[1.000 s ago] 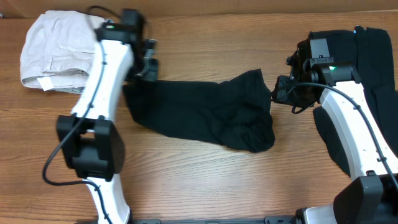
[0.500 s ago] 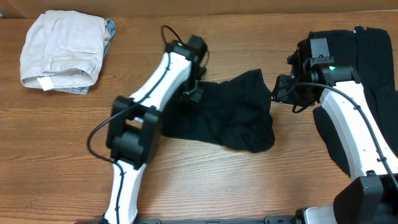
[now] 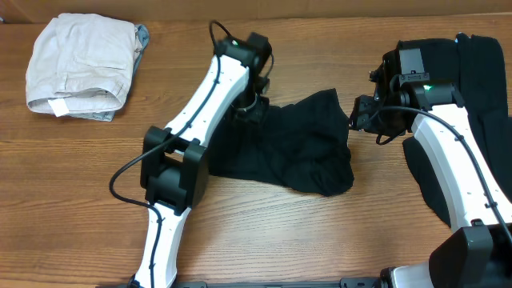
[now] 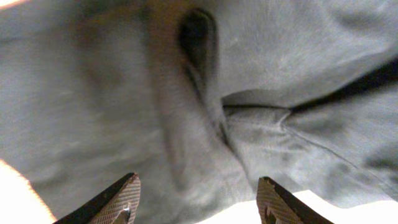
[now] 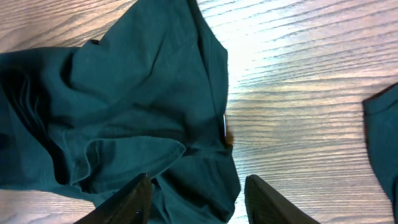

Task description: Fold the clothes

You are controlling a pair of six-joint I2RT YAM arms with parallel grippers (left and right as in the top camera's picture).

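Black clothes (image 3: 304, 152) lie crumpled in the middle of the table, their left part doubled over onto the middle. My left gripper (image 3: 250, 108) hovers at the folded upper left edge. In the left wrist view its fingers stand apart over the wrinkled fabric (image 4: 280, 62), and the left gripper (image 4: 199, 200) holds nothing. My right gripper (image 3: 358, 118) is at the garment's upper right corner. In the right wrist view the right gripper (image 5: 199, 200) is open above the cloth's edge (image 5: 124, 93), with nothing pinched.
More black clothes (image 3: 484, 72) are piled at the right, partly under the right arm; a corner (image 5: 382, 143) shows in the right wrist view. A folded beige garment (image 3: 80, 64) sits at the back left. Bare wooden table (image 3: 320, 232) lies in front.
My left gripper carried the garment's left end rightward over the middle and let go. It now stands open. The right gripper's fingers spread a little wider in place.
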